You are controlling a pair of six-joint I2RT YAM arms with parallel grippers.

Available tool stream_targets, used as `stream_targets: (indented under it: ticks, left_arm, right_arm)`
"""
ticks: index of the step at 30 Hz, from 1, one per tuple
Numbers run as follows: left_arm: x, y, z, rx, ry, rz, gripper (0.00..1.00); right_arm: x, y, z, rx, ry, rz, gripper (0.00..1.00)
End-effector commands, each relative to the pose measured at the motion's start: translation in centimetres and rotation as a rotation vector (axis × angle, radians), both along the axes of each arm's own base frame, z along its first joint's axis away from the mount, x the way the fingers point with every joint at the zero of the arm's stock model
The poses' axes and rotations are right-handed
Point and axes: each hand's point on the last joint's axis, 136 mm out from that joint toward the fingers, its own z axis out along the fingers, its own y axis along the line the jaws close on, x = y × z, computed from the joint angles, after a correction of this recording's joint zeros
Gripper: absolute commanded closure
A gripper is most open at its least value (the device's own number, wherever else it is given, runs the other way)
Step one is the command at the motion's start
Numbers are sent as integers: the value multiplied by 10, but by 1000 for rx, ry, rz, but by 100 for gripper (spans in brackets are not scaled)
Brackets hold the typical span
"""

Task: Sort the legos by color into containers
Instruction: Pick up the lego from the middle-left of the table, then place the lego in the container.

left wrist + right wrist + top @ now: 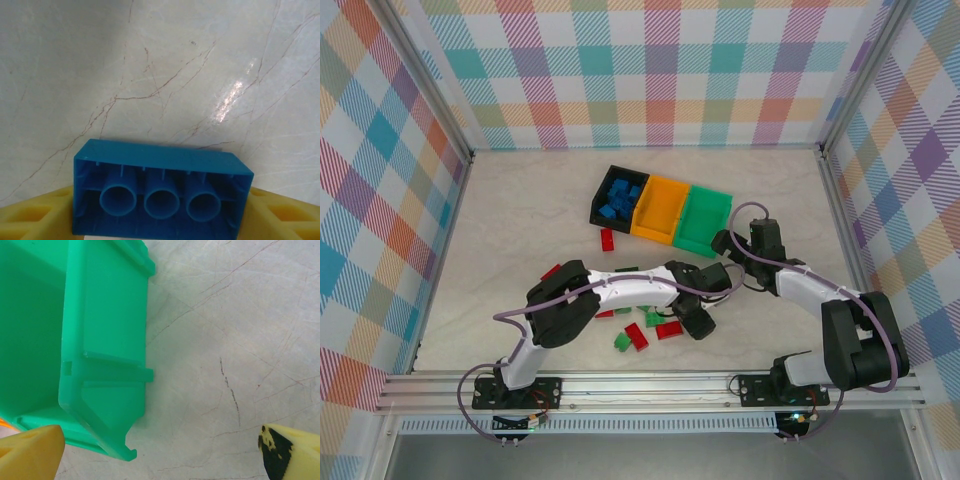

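The left tool (699, 319) is closing on a blue lego (161, 170), the black container (617, 197) lying beyond it leftward, while the right tool (160, 452) is standing open.

- Overhead view: bright, even light; soft, faint shadows fall on the pale marbled table (520, 220).
- Left wrist view: a white glare patch shines on the table (right of centre); the blue brick (160, 195), close to the lens, looks slightly soft.
- Right wrist view: the green bin (100, 340) is crisp; the yellow fingertips (30, 450) blur in the bottom corners.
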Motion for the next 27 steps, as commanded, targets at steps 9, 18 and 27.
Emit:
stream_targets:
  ticks: [9, 18, 27]
  left_arm:
    - [16, -1, 40, -164, -21, 106, 37]
    - [101, 73, 106, -219, -193, 401, 37]
    - [192, 161, 155, -225, -256, 710, 38]
  right_arm:
    - [6, 4, 7, 19, -21, 5, 1]
    - [5, 5, 6, 29, -17, 8, 1]
    - [4, 6, 6, 32, -17, 11, 1]
